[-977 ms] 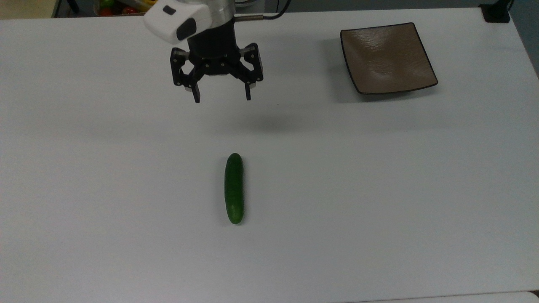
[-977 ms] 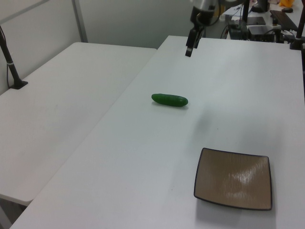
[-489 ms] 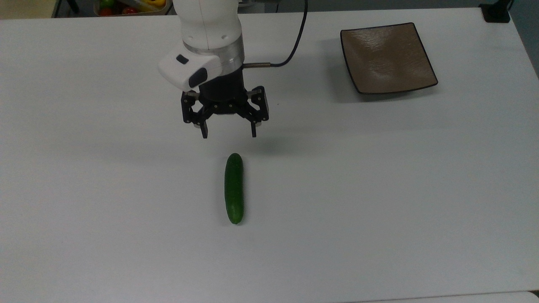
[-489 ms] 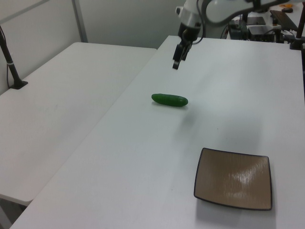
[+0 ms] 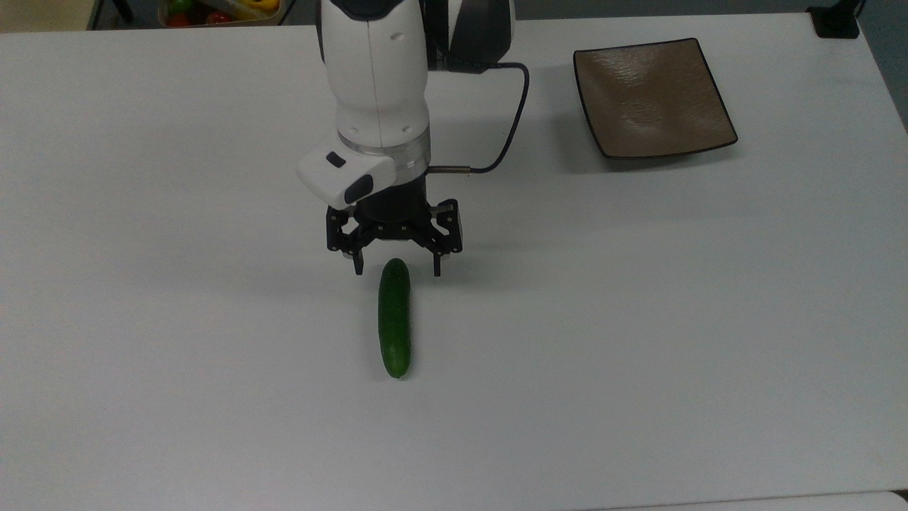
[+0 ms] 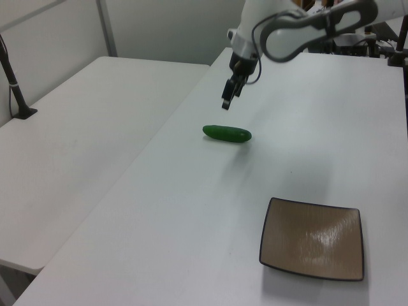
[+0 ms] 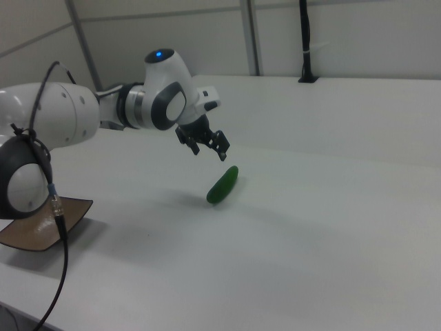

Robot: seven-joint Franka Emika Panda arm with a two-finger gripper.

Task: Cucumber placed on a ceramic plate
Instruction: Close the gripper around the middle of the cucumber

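A dark green cucumber [image 5: 394,317] [image 6: 227,133] [image 7: 222,185] lies flat on the white table, lengthwise toward the top view's bottom. My gripper [image 5: 398,270] [image 6: 226,104] [image 7: 210,152] hangs open above the table, its two black fingers straddling the cucumber's far end in the top view, still clear of it in the left view. The square brown ceramic plate [image 5: 652,96] [image 6: 312,238] [image 7: 38,228] sits bare at the top view's upper right, well away from the cucumber.
The white table [image 5: 638,319] spreads wide around the cucumber. A black cable [image 5: 511,121] loops from the wrist. A bin of colourful items [image 5: 213,11] stands beyond the far edge. A black post base [image 5: 837,21] sits at the top view's upper right corner.
The arm has moved steadily toward the cucumber and lowered, from near the table's far edge to just over the cucumber's far end. The fingers stayed open. Cucumber and plate have not moved.
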